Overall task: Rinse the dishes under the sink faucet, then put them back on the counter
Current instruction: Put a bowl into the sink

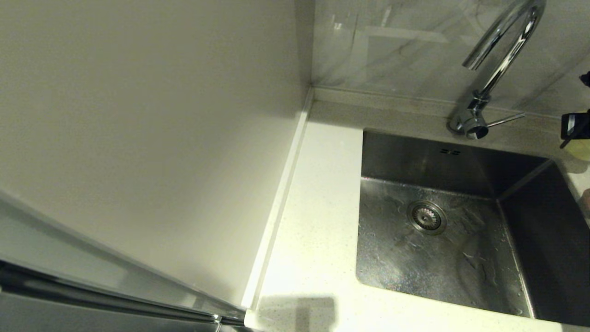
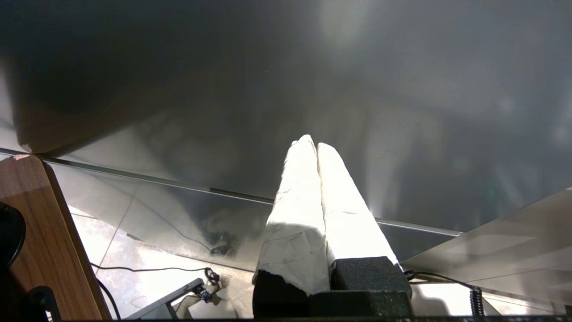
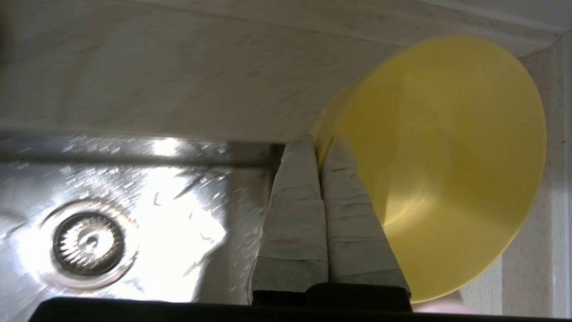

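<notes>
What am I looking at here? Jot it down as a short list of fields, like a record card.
place: kitchen counter with a steel sink
sink: wet, nothing in it, drain strainer in the floor
faucet: no water seen running
right gripper: at the sink's right edge, pinching the rim of a yellow bowl
left gripper: shut, holding nothing, away from the sink
other bowls: not clearly in view

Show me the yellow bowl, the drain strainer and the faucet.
Yellow bowl [image 3: 447, 170]: right wrist view, inner wall.
Drain strainer [image 1: 427, 217]: head view, its centre.
Faucet [image 1: 500, 69]: head view, upright chrome neck.
</notes>
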{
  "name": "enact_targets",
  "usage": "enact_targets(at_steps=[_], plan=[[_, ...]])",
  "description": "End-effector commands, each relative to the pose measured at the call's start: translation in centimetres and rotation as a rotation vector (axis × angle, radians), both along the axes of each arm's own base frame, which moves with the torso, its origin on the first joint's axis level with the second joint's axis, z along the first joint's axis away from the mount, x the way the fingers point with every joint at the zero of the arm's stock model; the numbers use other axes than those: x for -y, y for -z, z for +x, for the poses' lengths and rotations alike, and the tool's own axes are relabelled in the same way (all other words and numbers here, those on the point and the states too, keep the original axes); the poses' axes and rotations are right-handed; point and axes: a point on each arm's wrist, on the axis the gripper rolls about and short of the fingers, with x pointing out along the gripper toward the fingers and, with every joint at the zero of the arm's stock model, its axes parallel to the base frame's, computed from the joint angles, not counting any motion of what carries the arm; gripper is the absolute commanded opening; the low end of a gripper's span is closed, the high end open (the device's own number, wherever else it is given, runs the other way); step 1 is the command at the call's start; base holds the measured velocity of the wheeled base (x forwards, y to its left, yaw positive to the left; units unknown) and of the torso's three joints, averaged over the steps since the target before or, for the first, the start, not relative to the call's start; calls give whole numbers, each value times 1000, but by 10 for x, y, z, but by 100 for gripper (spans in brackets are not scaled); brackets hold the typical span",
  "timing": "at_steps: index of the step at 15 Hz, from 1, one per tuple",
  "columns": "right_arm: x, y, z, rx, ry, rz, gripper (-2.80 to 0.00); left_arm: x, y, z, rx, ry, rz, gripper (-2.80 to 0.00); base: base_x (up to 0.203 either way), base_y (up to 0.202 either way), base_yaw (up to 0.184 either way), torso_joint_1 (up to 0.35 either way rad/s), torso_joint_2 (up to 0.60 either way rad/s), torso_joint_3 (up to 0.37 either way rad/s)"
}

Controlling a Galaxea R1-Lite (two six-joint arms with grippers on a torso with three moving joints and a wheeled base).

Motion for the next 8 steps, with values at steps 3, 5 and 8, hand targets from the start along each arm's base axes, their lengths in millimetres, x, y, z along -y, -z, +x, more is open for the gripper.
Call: enact_targets(at_steps=[3, 5, 8], plan=[[-31, -4, -42, -64, -32, 33, -280, 0, 1, 0, -3, 0, -1, -280, 0, 0, 0, 0, 0, 0], [-43, 14, -65, -156, -40, 72, -280, 0, 1, 0, -2, 0, -1, -280, 0, 0, 0, 0, 0, 0], [-61, 48, -98, -313, -87, 84, -280, 0, 1, 0, -3, 0, -1, -280, 0, 0, 0, 0, 0, 0]])
